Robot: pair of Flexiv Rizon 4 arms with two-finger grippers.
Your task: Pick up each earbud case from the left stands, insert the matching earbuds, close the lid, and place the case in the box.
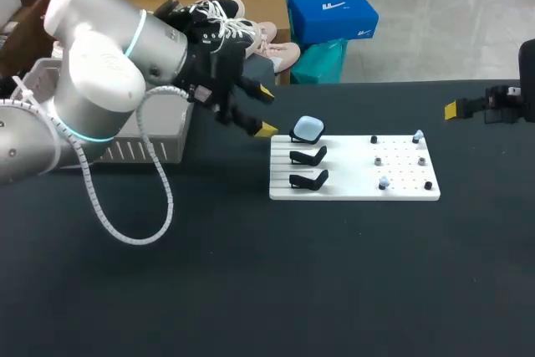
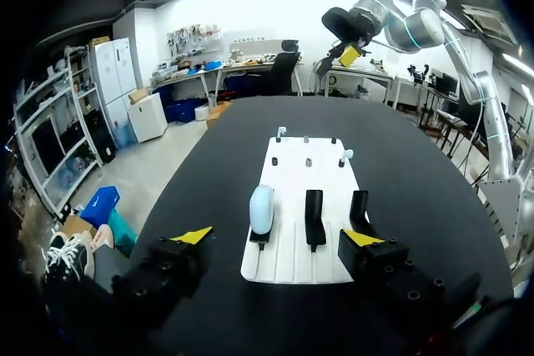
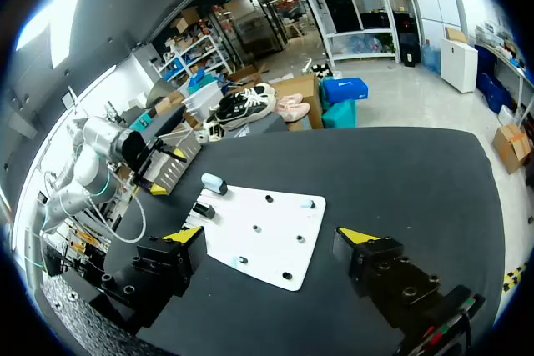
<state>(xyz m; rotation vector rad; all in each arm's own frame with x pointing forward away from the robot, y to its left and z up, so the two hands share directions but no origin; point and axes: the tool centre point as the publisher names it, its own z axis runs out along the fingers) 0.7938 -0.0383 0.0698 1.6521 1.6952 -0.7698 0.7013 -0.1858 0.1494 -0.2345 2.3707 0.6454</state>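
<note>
Black bench [image 1: 251, 290] is covered partly by a white board [image 1: 351, 191]. The left pincer [image 1: 266, 112] is held wide open near the blue earbud case [image 1: 308, 129], seated on the end stand [image 1: 298, 137]. The case should be gripped squarely and lifted straight. Beyond, earbuds [image 1: 384, 182] are kept on the board; the right pincer [image 3: 270, 235] is opened wide. No writing can be read.

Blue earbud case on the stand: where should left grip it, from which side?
Probably pinch the earbud case across its two broad faces, above the black stand, coming in from where the open left gripper is: it sits on edge, thin side toward the fingers.
</note>
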